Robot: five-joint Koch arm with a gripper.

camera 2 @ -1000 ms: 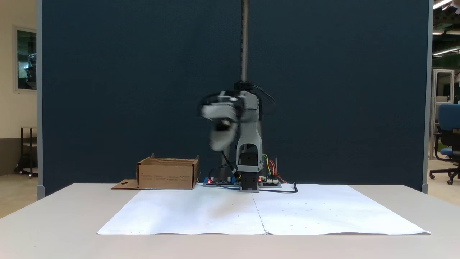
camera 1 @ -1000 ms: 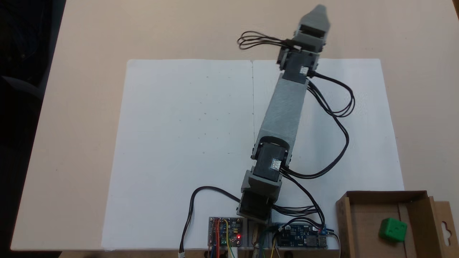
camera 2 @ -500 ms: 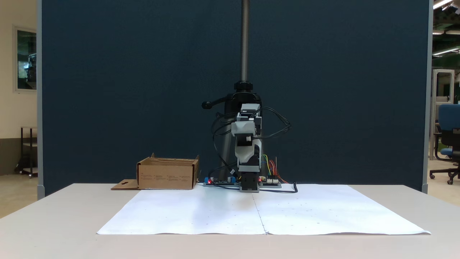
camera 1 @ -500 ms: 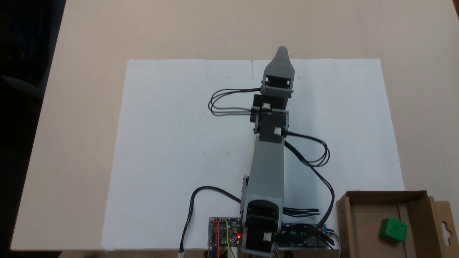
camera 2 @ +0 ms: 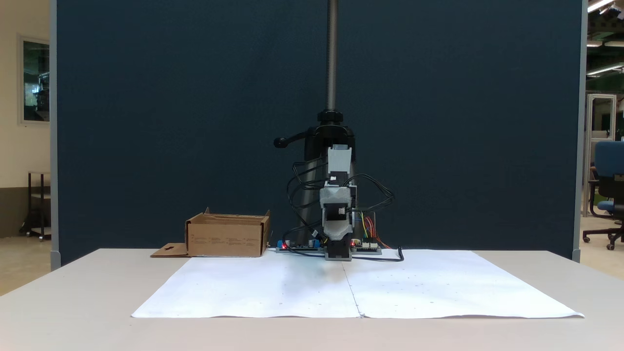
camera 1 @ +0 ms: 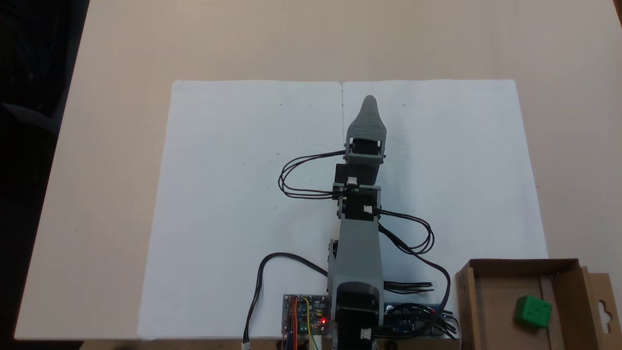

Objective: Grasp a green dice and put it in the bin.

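Taking the scene from left to right in the fixed view from above: the beige table [camera 1: 116, 146] is bare at its left side, then comes the white paper sheet [camera 1: 233, 194] spread flat, with a seam running down its middle. A looped black cable [camera 1: 257, 291] lies on the sheet's lower part and leads to the arm's base, beside a circuit board [camera 1: 303, 321] with a red light lit at the near edge. Just right of the seam stands the grey arm [camera 1: 357, 243], reaching out from its base and pointing up the picture; its gripper [camera 1: 369, 104] hangs over the sheet, well apart from everything else. Only one tapered grey jaw shows from above, the other lying behind it — whether it is released or clenched I cannot tell, and nothing is seen held in it. In the fixed view from the front the gripper [camera 2: 337, 229] faces the camera low in front of the base and reads no clearer. At the far right of the top-down view sits the bin [camera 1: 474, 301], its flap with the hang-hole lying flat on the outer side. The green dice [camera 1: 533, 311] rests inside on the floor of the bin, toward its right wall — upright, one face up. In the front view the bin [camera 2: 226, 236] stands left of the arm, by the dark blue partition [camera 2: 170, 122].
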